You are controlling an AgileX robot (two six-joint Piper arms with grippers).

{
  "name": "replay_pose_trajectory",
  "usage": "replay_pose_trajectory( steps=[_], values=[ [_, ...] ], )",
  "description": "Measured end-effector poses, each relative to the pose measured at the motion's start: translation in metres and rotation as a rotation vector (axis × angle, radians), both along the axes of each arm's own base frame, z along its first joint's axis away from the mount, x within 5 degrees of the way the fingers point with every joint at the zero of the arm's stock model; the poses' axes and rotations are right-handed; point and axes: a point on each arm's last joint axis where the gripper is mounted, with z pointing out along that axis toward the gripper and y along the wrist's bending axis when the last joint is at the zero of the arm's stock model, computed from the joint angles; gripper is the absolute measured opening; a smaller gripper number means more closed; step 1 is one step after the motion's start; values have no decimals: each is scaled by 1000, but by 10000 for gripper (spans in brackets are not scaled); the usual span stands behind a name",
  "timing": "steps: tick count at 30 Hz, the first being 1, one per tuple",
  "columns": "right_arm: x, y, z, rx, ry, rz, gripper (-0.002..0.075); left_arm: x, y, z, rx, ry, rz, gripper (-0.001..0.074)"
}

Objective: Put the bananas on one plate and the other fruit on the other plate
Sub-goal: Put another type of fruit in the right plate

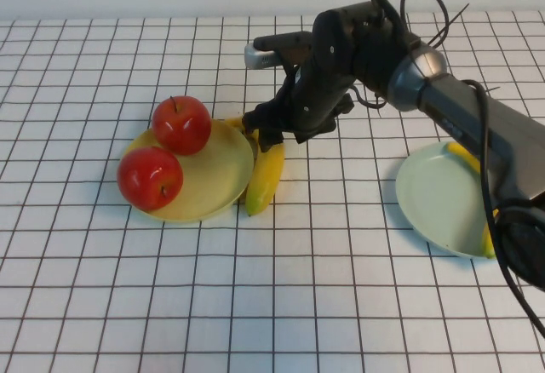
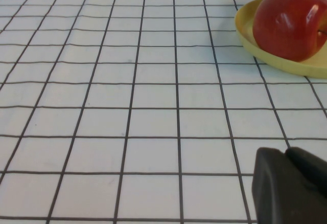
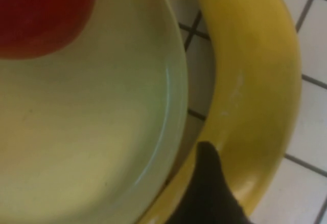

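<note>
1. The tabletop (image 1: 281, 305) is covered in a white cloth with a dark grid, and carries two plates and the fruit.
2. The right arm (image 1: 443, 92) reaches from the right edge across toward the middle of the tabletop.
3. The yellow plate (image 1: 217, 173) sits left of centre; the pale blue-green plate (image 1: 434, 198) lies near the right edge, partly behind the arm.
4. Two red apples (image 1: 181, 124) rest on the yellow plate, side by side on its left part, touching or nearly so.
5. One banana (image 1: 266, 177) lies on the tabletop against the yellow plate's right rim; the second banana (image 1: 467, 157) shows as a yellow strip on the blue-green plate's far side.
6. The right pincer (image 1: 262, 130) hangs at the upper end of the first banana, jaws apart; one dark fingertip (image 3: 212, 188) is on or just over the peel, no grip visible.
7. The left pincer (image 2: 291, 185) is closed, holding nothing, well above bare cloth near the yellow plate.
</note>
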Motion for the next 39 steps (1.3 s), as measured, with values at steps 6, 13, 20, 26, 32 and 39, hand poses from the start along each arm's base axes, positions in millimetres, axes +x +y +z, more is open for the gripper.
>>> replay_pose_trajectory(
  steps=[6, 13, 20, 26, 32, 39],
  values=[
    [2, 5, -11, 22, 14, -4, 447, 0, 0, 0, 0, 0, 0, 1],
    [3, 11, -22, 27, 18, 0, 444, 0, 0, 0, 0, 0, 0, 1],
    [3, 9, -23, 12, 28, -15, 340, 0, 0, 0, 0, 0, 0, 1],
    [-6, -10, 2, -122, 56, -59, 340, 0, 0, 0, 0, 0, 0, 1],
    [-15, -53, 62, -150, -9, -145, 340, 0, 0, 0, 0, 0, 0, 1],
    [-54, -111, 49, -219, 123, -334, 340, 0, 0, 0, 0, 0, 0, 1]
  ],
)
